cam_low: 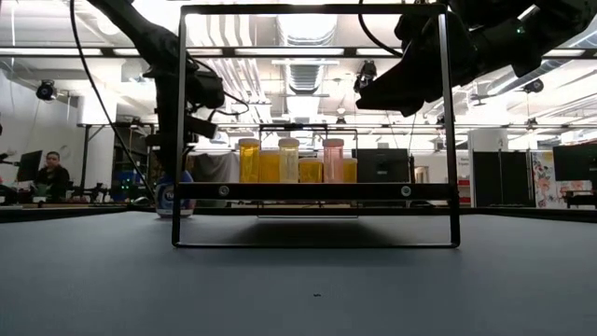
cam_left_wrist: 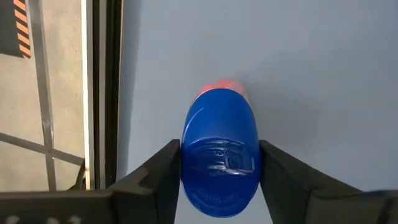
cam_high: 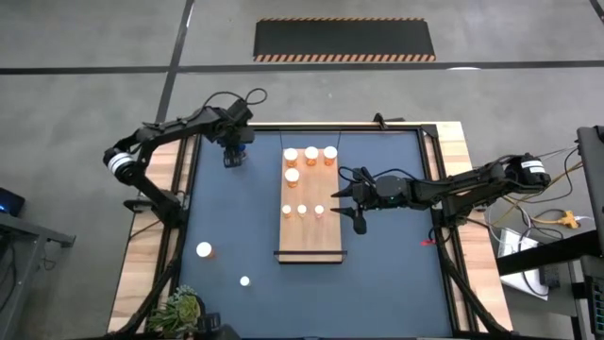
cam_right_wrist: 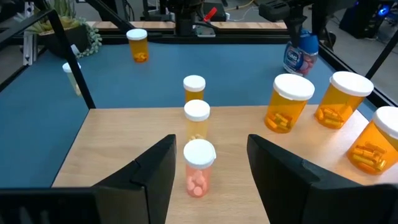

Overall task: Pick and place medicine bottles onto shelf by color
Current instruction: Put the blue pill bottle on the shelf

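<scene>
The wooden shelf [cam_high: 311,231] holds several orange bottles: large ones at its far end [cam_high: 310,153] and three small ones in a row [cam_high: 302,210]. My left gripper [cam_high: 234,151] is at the mat's far left, shut on the blue bottle [cam_left_wrist: 219,162]. My right gripper [cam_right_wrist: 208,171] is open at the shelf's right edge. Its fingers point toward the small pink-pill bottle [cam_right_wrist: 199,168] without touching it. A large orange bottle [cam_high: 204,250] and a small one [cam_high: 244,280] stand loose on the mat at the near left. My left gripper pinches the blue bottle's cap [cam_left_wrist: 186,168] between its two fingers, one on each side. The fingers come from above, pointing down. The bottle stands upright, and in the low view its base [cam_low: 174,211] seems to rest on the mat.
A green plant [cam_high: 179,307] sits at the near left corner. The shelf board rests raised in a black metal frame [cam_low: 177,140]. Bare blue mat [cam_high: 396,274] lies right of the shelf and between the loose bottles and the shelf. A person [cam_low: 51,173] sits beyond the table.
</scene>
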Robot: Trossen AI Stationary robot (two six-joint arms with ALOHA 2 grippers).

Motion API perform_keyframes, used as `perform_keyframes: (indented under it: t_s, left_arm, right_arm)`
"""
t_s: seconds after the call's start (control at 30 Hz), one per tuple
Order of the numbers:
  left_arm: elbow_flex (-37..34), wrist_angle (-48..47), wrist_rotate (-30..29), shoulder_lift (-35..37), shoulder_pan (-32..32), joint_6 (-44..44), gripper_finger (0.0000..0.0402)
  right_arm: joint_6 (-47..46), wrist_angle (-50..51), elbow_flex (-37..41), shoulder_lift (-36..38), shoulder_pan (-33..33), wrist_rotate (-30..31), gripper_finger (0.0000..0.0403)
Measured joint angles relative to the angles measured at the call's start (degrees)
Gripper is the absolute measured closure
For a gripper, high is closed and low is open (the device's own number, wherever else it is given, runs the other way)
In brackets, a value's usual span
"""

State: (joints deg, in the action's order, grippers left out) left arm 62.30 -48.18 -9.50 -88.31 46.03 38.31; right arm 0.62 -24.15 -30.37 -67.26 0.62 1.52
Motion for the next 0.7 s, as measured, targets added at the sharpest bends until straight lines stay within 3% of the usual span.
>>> perform_keyframes:
  t_s: [0.17, 0.33, 0.5, 0.7]
  left_arm:
    - [0.3, -2.2, -3.3, 1.7, -2.4, 0.0, 0.0243]
    - [4.5, -9.1, -9.0, 7.0, -9.3, -0.6, 0.0243]
    - [12.3, -19.4, -9.5, 12.4, -20.5, -5.2, 0.0243]
    - [20.0, -25.7, -10.1, 17.3, -39.2, -3.0, 0.023]
  right_arm:
    - [0.0, 0.4, 0.0, 0.0, 0.0, 0.0, 0.0213]
    - [-0.2, 0.4, 0.0, 0.0, 0.0, 0.0, 0.0213]
    - [0.0, 0.4, 0.0, 0.0, 0.0, 0.0, 0.0213]
    - [-0.2, 0.3, 0.0, 0.0, 0.0, 0.0, 0.0213]
